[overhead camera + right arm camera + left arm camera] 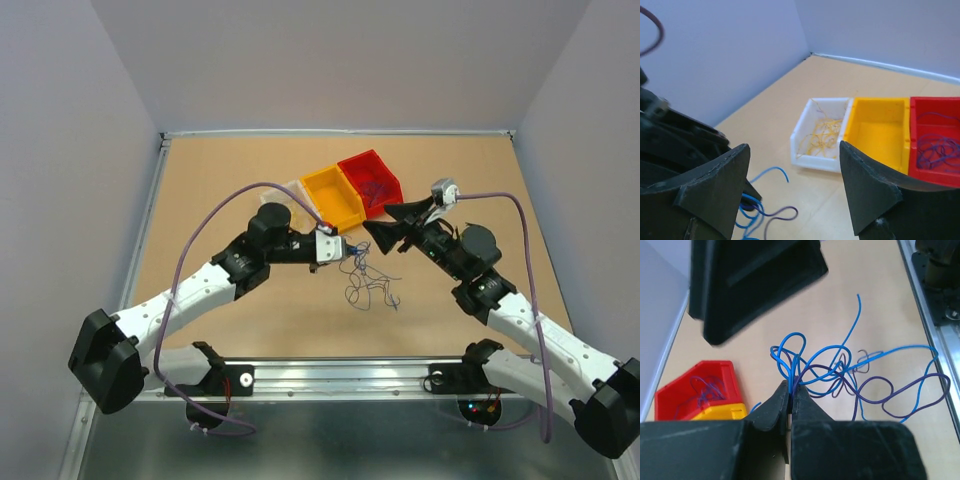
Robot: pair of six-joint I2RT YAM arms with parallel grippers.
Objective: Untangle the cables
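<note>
Pinching: the left gripper (790, 389) has its fingers pressed together on a blue cable (796, 362), right where several blue loops bunch up.
Right gripper: the right gripper (794, 150) hangs just beside the left one, fingers spread wide with nothing between them.
Cables: a loose knot of thin blue and purple cables (368, 282) hangs from the left gripper between the two arms, with purple loops threaded through the blue ones.
Bins: three bins stand in a row beyond the knot. The white bin (804, 135) holds yellow wires, the yellow bin (875, 137) looks empty, and the red bin (935, 176) holds blue and purple wires.
Stage, as a judgement: one strand is caught but not yet freed from the rest.
Risk one: pulling the blue cable alone would likely drag the whole knot along or pull the crossings tighter, because nothing holds the purple loops down.
Risk two: the strand is far thinner than the fingers and could slip out under a tug.
Risk three: the two grippers sit close together, so a careless reach by the right one could knock the left.
</note>
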